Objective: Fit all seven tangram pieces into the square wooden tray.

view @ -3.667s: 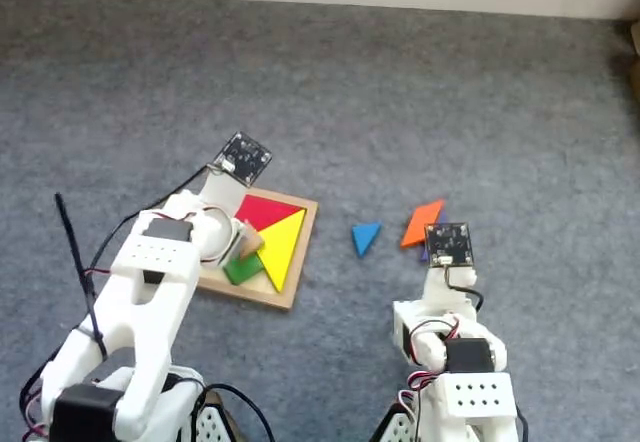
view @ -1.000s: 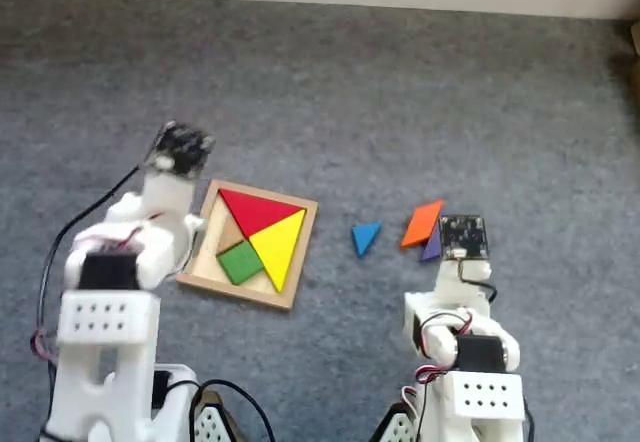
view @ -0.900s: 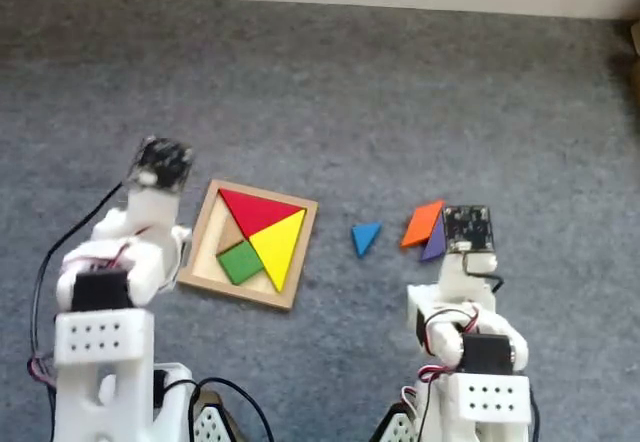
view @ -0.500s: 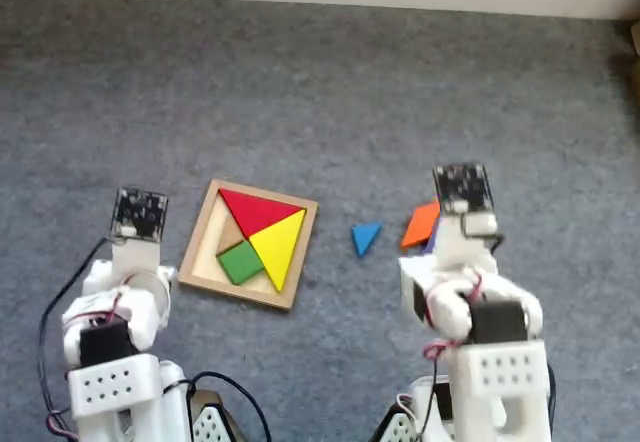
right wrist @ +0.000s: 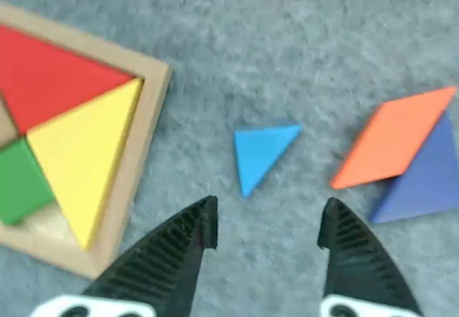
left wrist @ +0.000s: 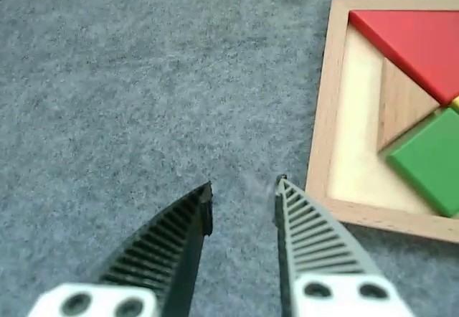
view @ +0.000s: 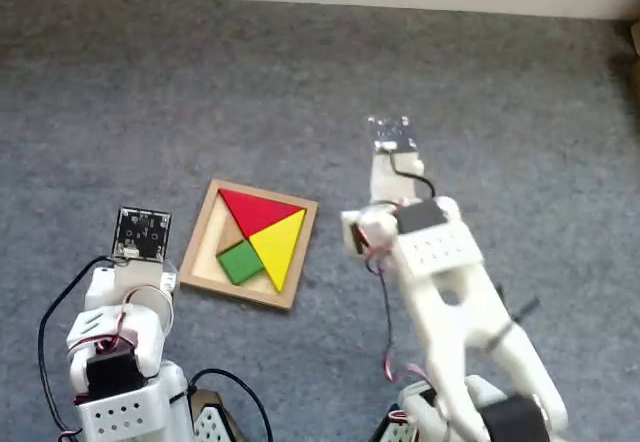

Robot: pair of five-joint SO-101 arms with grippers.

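Over on the left side, the left fingers stand a little apart with nothing between them, low over bare grey counter. The square wooden tray lies just beside one fingertip, not touching it. Four pieces lie in the tray: a red triangle along its far edge, a yellow triangle touching it, a green square at the near corner and a tan triangle wedged between red and green. A strip of tray floor on the side nearest the left fingers is bare. To the right, the right fingers are spread wide and hold nothing. The blue triangle lies flat on the counter just past their tips, in line with the gap. Beyond the outer finger, the orange parallelogram lies against the purple triangle, both well apart from the tray.
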